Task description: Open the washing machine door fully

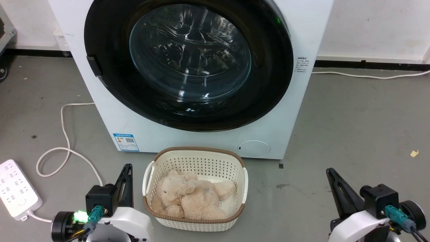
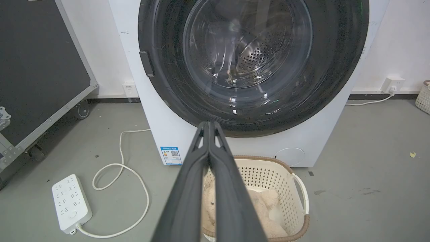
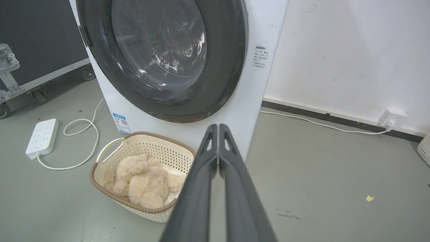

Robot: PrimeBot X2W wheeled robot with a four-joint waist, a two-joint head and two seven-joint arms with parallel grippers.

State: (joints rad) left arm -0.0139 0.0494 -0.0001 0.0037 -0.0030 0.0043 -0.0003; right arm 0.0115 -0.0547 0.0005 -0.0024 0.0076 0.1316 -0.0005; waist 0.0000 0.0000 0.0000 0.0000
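Washing machine door [image 1: 189,64] shut flush against the white machine front [image 1: 201,141], just behind a cream basket [image 1: 198,149] with a plush toy [image 1: 191,198] on the grey floor [image 1: 352,134]; left gripper [image 1: 127,168] low beside the basket, fingers pressed together on nothing; right gripper [image 1: 331,172] low, well apart from the door, fingers likewise together.

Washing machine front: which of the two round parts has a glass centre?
The large black washing machine door; the small flap below it is plain white.
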